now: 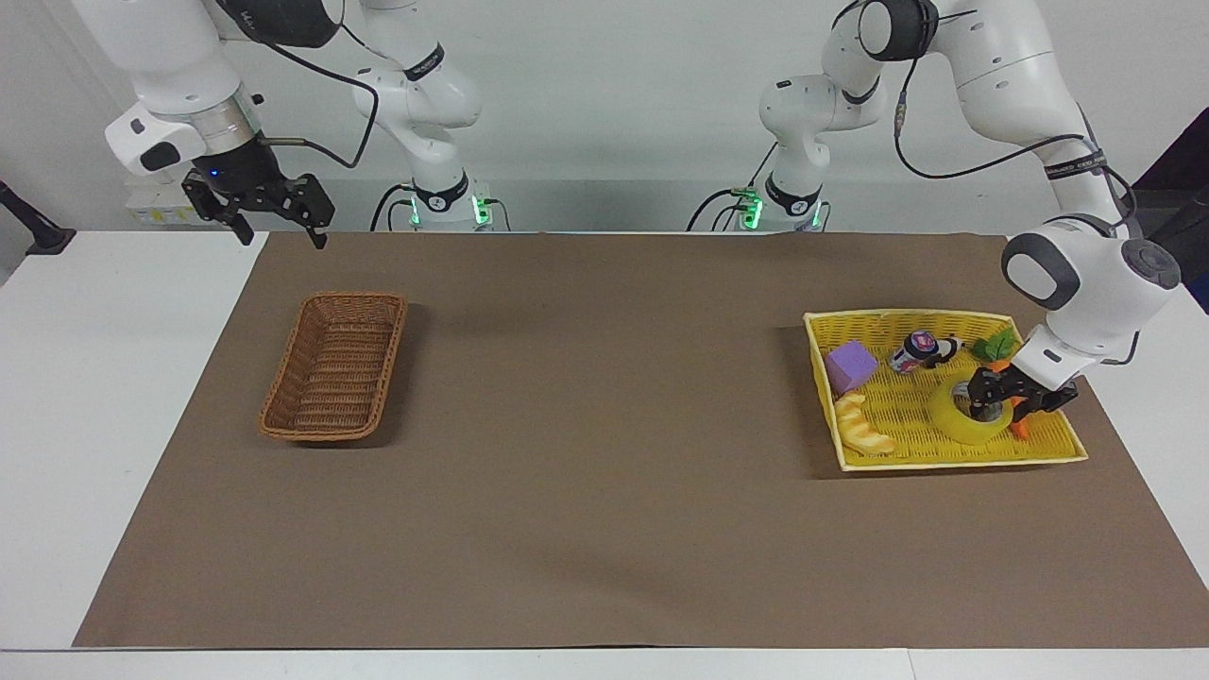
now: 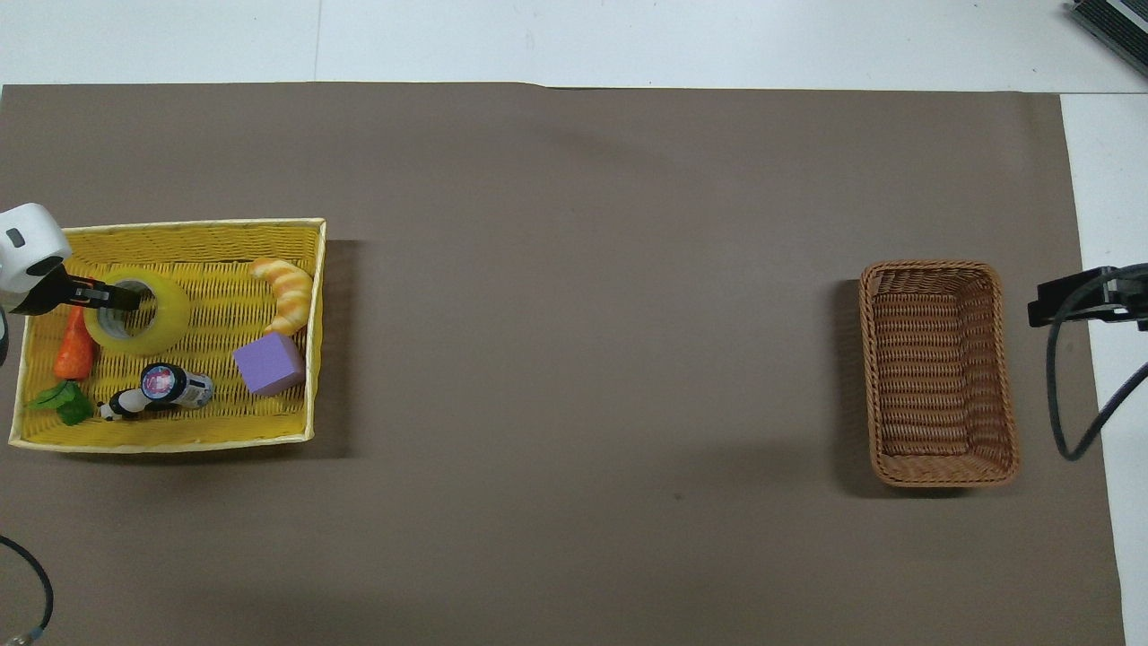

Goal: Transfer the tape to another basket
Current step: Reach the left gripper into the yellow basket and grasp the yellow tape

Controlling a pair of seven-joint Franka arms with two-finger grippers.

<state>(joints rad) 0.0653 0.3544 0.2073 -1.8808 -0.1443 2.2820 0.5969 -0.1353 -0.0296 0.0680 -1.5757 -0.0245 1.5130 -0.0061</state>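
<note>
The left gripper (image 2: 112, 297) reaches in from nine o'clock, its tip in the hollow of the tape (image 2: 152, 309), which lies in the yellow tray (image 2: 179, 441). A carrot (image 2: 73, 350) sits at the tape's eight o'clock, a croissant (image 2: 285, 292) at three. The brown basket (image 2: 937, 372) stands well apart; the right gripper (image 2: 1067, 301) is at its two o'clock.

The tape (image 2: 143, 312) looks glossy, translucent plastic. The basket (image 1: 333, 368) is rough woven wicker, as is the yellow tray (image 2: 224, 422). A matt brown sheet (image 1: 604, 491), perhaps paper, covers the smooth white tabletop (image 1: 113, 378).
</note>
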